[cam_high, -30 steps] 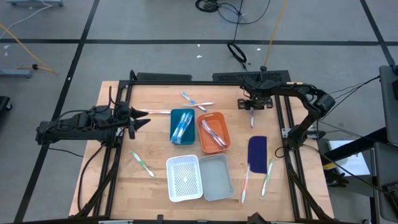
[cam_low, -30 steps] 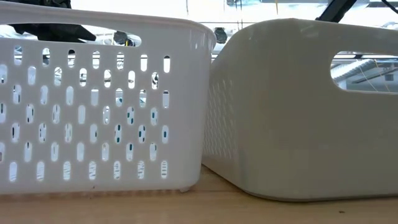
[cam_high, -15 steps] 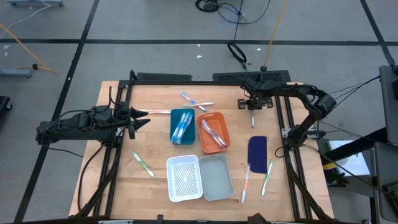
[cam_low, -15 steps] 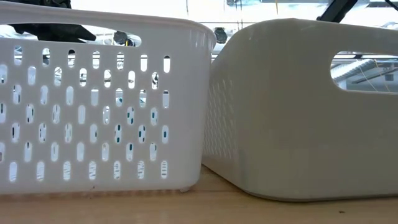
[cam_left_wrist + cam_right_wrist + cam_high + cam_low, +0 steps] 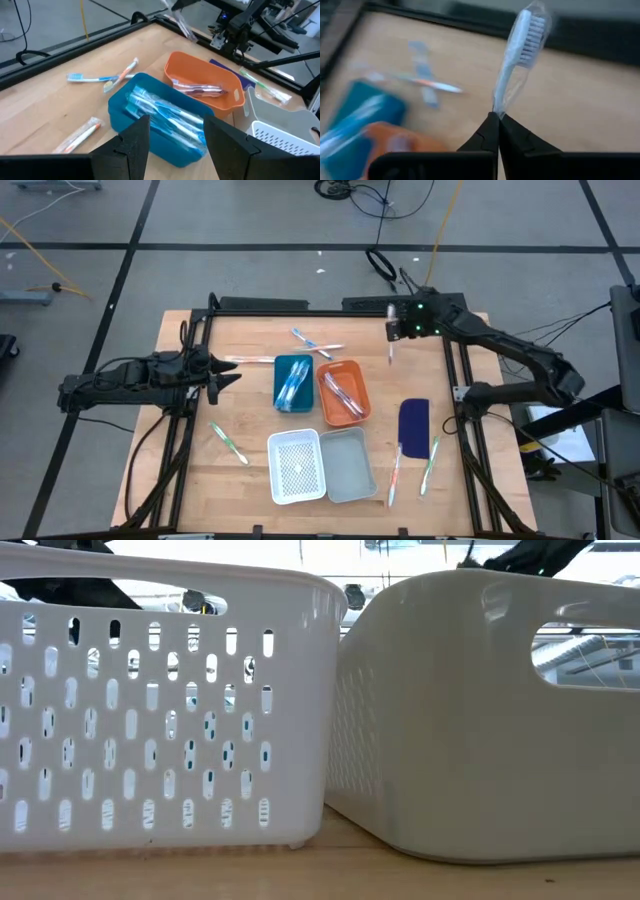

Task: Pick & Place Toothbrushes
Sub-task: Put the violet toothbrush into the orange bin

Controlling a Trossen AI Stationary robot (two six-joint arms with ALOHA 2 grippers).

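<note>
Right gripper (image 5: 496, 117) pinches a wrapped toothbrush (image 5: 517, 55)

We see it held above the table's (image 5: 250, 330) far edge, beyond the orange tray (image 5: 343, 392); our left gripper (image 5: 175, 142) waits with fingers apart near the blue tray (image 5: 155, 127).

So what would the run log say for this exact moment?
right gripper: shut on wrapped toothbrush, lifted above table | left gripper: open, waiting near blue tray | orange tray: holds toothbrushes

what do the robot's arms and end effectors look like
Both arms are dark, jointed and slim, with black cables alongside. The right arm shows small green lights near its wrist. Each end effector, left and right, has two black angular fingers tapering to points.
</note>
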